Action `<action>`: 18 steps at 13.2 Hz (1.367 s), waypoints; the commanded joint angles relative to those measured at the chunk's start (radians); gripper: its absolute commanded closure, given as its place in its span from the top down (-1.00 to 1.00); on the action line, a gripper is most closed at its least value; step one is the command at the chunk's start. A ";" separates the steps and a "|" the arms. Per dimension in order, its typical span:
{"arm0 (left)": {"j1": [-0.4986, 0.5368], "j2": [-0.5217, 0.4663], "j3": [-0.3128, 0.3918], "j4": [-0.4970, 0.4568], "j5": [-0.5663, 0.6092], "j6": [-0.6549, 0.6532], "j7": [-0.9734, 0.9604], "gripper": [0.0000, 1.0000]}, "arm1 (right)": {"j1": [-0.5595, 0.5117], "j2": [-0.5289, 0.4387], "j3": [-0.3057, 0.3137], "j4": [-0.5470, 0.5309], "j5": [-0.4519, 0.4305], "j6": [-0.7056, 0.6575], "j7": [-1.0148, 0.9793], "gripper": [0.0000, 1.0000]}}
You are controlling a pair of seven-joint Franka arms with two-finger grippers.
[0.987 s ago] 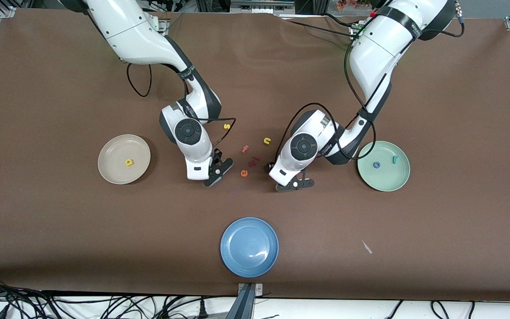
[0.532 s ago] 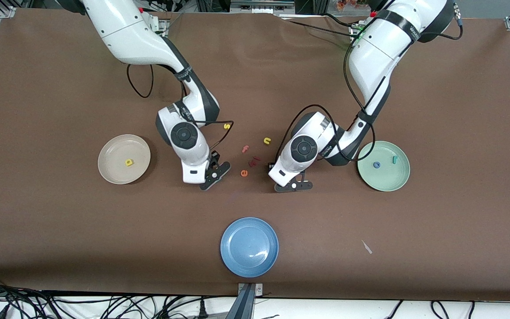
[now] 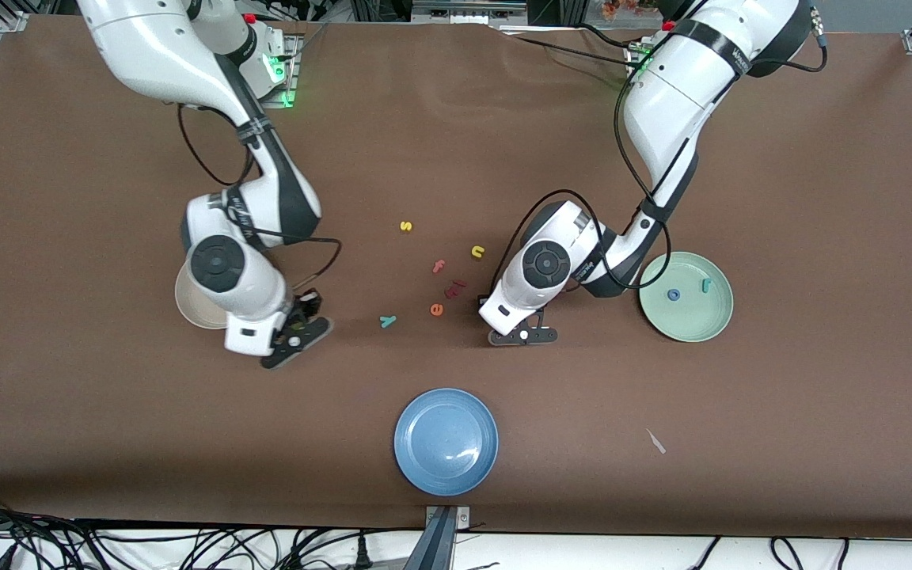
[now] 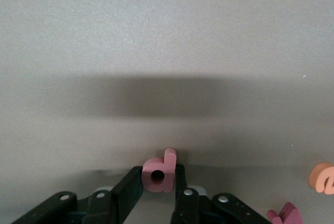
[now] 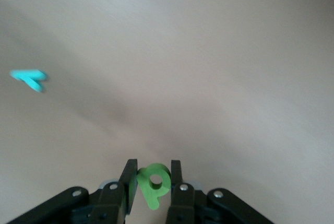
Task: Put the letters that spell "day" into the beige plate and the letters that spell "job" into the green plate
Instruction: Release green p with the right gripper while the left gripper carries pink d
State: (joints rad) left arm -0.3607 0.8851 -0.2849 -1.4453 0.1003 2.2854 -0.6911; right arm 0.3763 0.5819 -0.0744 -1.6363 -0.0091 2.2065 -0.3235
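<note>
My left gripper (image 3: 523, 335) is down at the table beside the loose letters, between them and the green plate (image 3: 716, 323). Its fingers are closing on the salmon b (image 4: 156, 167). A blue o (image 3: 673, 294) and a teal j (image 3: 706, 285) lie in that plate. My right gripper (image 3: 295, 336) hangs over the table just off the beige plate (image 3: 187, 307), shut on the green d (image 5: 154, 185). Its wrist covers most of that plate, so the yellow a is hidden. The teal y (image 3: 387, 321) lies on the table near the orange e (image 3: 437, 309).
Other loose letters lie mid-table: a yellow s (image 3: 405, 226), a yellow n (image 3: 478, 251), a salmon f (image 3: 439, 266) and a dark red piece (image 3: 454, 287). A blue plate (image 3: 446, 441) sits near the table's front edge, a small paper scrap (image 3: 655, 441) beside it.
My right arm swung from the letter cluster to the beige plate with the green d, uncovering the teal y. My left gripper began closing on the salmon b and barely moved.
</note>
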 commanded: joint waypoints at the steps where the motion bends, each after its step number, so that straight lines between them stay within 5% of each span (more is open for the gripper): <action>1: -0.003 0.018 0.010 0.013 0.015 0.003 0.018 -1.00 | 0.004 -0.118 -0.066 -0.207 0.026 0.102 -0.052 -1.00; 6: 0.040 -0.050 0.018 0.017 0.016 -0.119 0.021 -1.00 | 0.003 -0.198 -0.156 -0.384 0.070 0.182 -0.052 -0.97; 7: 0.069 -0.075 0.018 0.020 0.018 -0.177 0.034 -1.00 | 0.003 -0.200 -0.168 -0.395 0.117 0.170 -0.049 -0.77; 8: 0.095 -0.098 0.015 0.019 0.018 -0.231 0.066 -1.00 | 0.003 -0.198 -0.176 -0.396 0.142 0.151 -0.045 -0.53; 9: 0.117 -0.129 0.015 0.014 0.016 -0.282 0.114 -1.00 | -0.002 -0.195 -0.179 -0.393 0.149 0.116 -0.033 0.07; 10: 0.143 -0.153 0.015 0.009 0.015 -0.341 0.158 -1.00 | -0.010 -0.194 -0.180 -0.389 0.162 0.089 -0.008 0.99; 14: 0.284 -0.228 0.016 -0.018 0.018 -0.533 0.315 -1.00 | -0.025 -0.186 -0.179 -0.329 0.162 0.024 -0.011 1.00; 18: 0.408 -0.227 0.019 -0.085 0.019 -0.537 0.395 -1.00 | -0.011 -0.151 -0.166 -0.171 0.166 -0.129 0.111 1.00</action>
State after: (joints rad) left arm 0.0214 0.6766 -0.2582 -1.4615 0.1029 1.7414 -0.3217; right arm 0.3611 0.4188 -0.2513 -1.8800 0.1432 2.1447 -0.2934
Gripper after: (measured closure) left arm 0.714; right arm 0.000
